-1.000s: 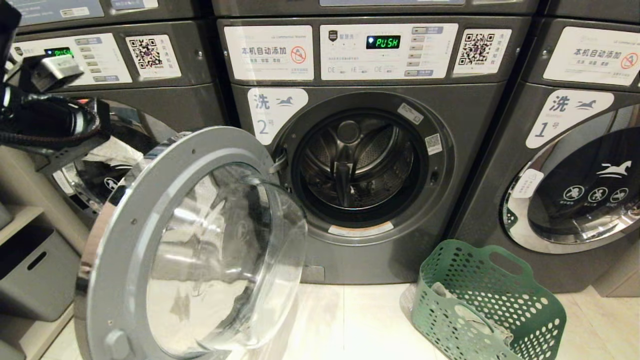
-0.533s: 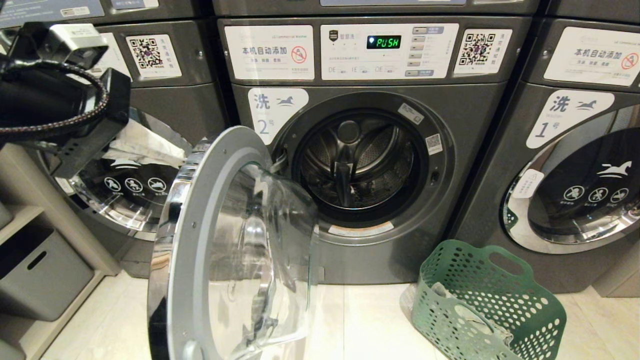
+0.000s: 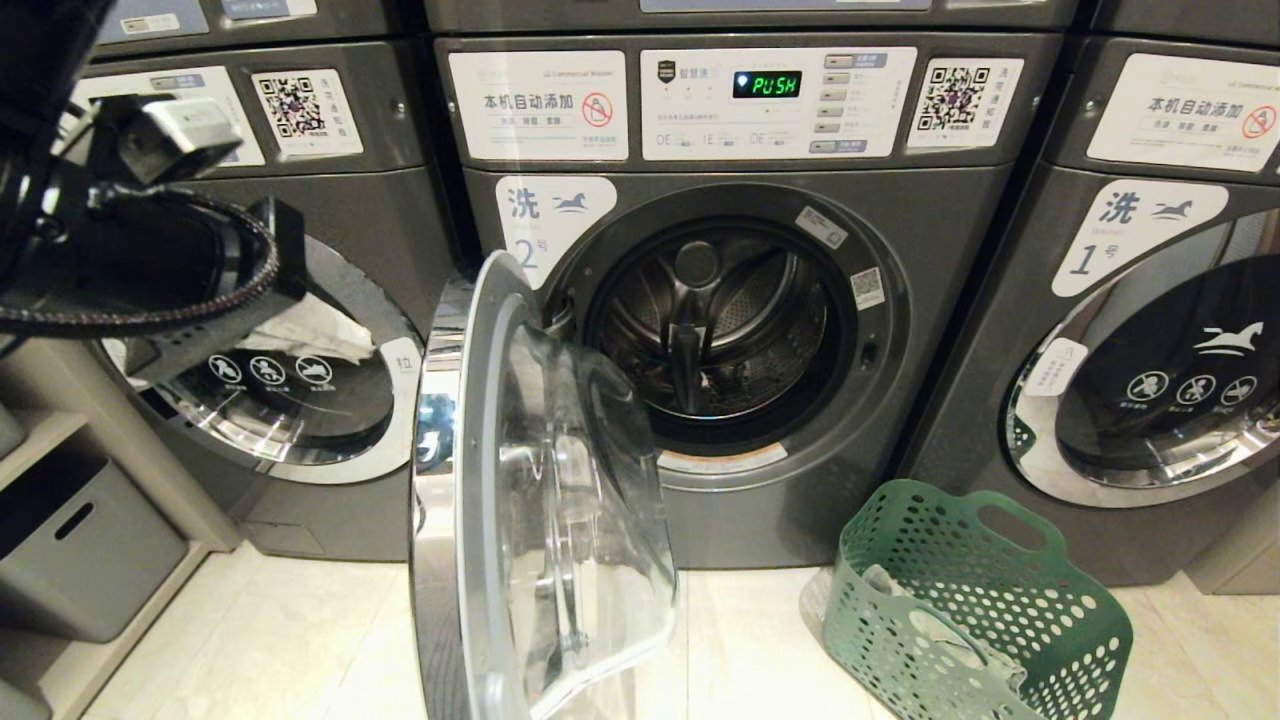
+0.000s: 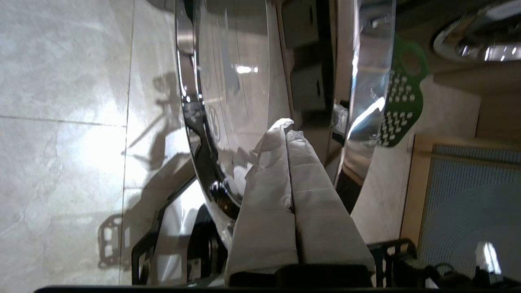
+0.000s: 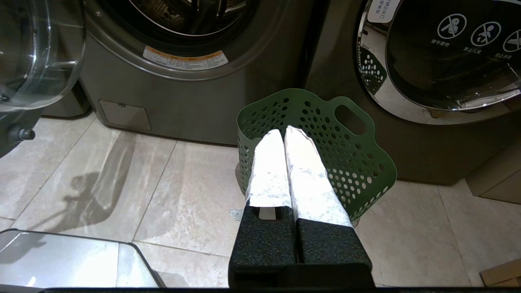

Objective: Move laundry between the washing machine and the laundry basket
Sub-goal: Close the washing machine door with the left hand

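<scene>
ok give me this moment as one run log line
washer 2 door: part open, edge-on | left gripper: shut, empty, by door | right gripper: shut, over green laundry basket | drum: open

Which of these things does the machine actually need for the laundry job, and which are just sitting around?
For the job:
- washing machine marked 2, its door hanging open
- green laundry basket on the floor, pale cloth inside
- left end effector, shut, beside the door

Just lying about:
- washer marked 1
- washer on the left
- grey bin
</scene>
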Controlling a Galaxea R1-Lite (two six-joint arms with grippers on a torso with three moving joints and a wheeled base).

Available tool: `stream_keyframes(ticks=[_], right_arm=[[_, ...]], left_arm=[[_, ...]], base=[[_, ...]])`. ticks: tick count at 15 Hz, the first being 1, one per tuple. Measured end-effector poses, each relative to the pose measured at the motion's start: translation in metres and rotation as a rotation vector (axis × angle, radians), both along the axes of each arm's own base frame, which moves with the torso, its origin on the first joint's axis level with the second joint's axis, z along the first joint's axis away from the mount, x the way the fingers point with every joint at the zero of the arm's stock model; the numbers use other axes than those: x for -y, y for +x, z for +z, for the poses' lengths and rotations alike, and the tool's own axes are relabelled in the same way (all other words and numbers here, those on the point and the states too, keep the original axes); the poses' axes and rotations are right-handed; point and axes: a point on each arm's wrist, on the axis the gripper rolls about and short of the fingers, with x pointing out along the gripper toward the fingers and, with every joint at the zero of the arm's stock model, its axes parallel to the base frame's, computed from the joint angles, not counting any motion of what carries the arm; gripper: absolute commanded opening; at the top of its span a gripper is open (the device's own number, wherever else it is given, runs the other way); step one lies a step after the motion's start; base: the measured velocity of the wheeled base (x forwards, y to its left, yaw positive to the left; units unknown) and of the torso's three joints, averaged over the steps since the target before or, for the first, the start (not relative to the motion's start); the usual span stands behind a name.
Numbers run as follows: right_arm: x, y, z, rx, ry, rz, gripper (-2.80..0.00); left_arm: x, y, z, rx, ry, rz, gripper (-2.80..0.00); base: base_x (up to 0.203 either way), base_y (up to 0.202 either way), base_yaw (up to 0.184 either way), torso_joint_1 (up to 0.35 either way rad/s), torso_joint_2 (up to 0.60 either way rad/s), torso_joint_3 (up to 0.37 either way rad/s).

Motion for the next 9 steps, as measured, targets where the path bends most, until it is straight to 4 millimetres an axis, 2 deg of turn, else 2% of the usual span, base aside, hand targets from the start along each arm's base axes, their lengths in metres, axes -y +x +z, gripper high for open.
stream_keyframes(ticks=[3, 9], right_arm=[[0.0, 0.0, 0.0, 0.002, 0.002, -0.001, -2.8], [0.0, 0.0, 0.0, 0.001, 0.0, -0.001, -2.8]], left_arm=[[0.024, 0.011, -0.023, -0.069, 0.026, -0.074, -2.8], [0.082, 0.036, -0.037, -0.005, 0.003, -0.214, -2.8]], base=[[0.0, 0.0, 0.0, 0.0, 0.0, 0.0], [0.0, 0.0, 0.0, 0.0, 0.0, 0.0]])
